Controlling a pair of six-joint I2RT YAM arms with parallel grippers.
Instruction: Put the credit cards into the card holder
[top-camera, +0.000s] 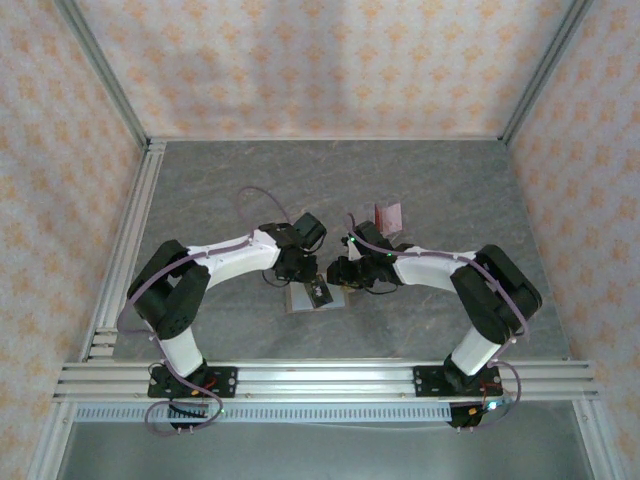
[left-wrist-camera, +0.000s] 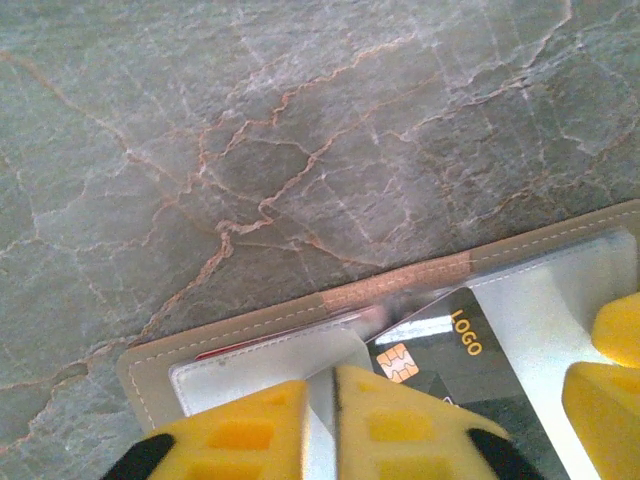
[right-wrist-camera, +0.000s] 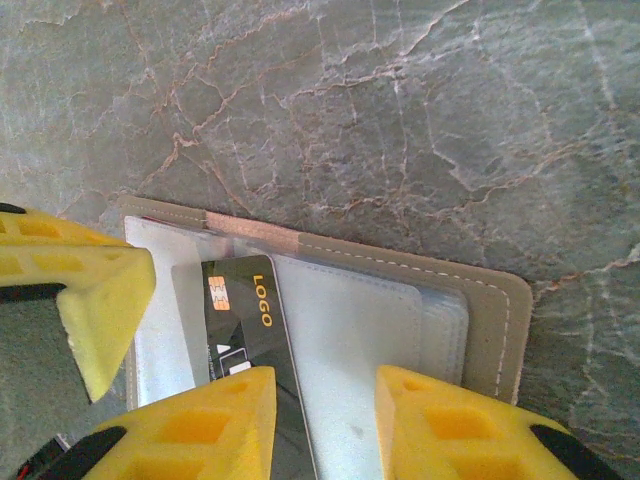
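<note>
The open wallet (right-wrist-camera: 500, 330) lies flat on the tabletop (right-wrist-camera: 400, 120). A black card (right-wrist-camera: 245, 300) rests on the wallet's clear sleeves. The right pincer (right-wrist-camera: 325, 392) is spread over the clear sleeve beside the card. The left pincer (left-wrist-camera: 333, 388) is pressed nearly together at the wallet's edge.

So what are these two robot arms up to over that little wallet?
Both arms lean over the open card holder lying flat on the table. A black card with a gold chip lies on its clear inner sleeves. The right gripper stands open over the sleeve beside the card; the left gripper is closed at the holder's edge. A reddish card waits farther back.
</note>
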